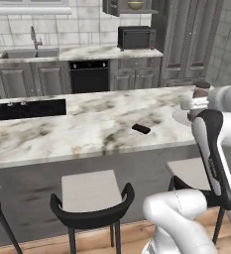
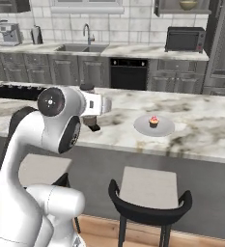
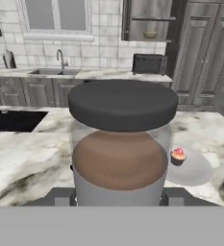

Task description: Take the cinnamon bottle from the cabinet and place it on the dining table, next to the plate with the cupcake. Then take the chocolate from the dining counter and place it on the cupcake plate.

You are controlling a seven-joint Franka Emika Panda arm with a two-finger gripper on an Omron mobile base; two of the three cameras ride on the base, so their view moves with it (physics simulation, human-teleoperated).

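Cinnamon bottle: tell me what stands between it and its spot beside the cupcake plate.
Nothing visible. The cinnamon bottle, held in the gripper, is over the dining table; only bare marble lies before the plate.

upright cinnamon bottle [image 3: 120, 144] above dining table [image 3: 22, 158], near plate [image 3: 195, 170].

Back wall: pale tiles [image 2: 133, 24]; window [image 3: 56, 17]
Counter: sink [image 2: 80, 48]; microwave [image 2: 185, 39]
Floor: wood [image 1: 102, 240]; stools [image 1: 92, 198]

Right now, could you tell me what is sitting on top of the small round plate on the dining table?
A single cupcake with pink topping stands on the plate, near its centre. The rest of the plate shows bare. In the hand view, the held cinnamon bottle covers the plate's left edge.
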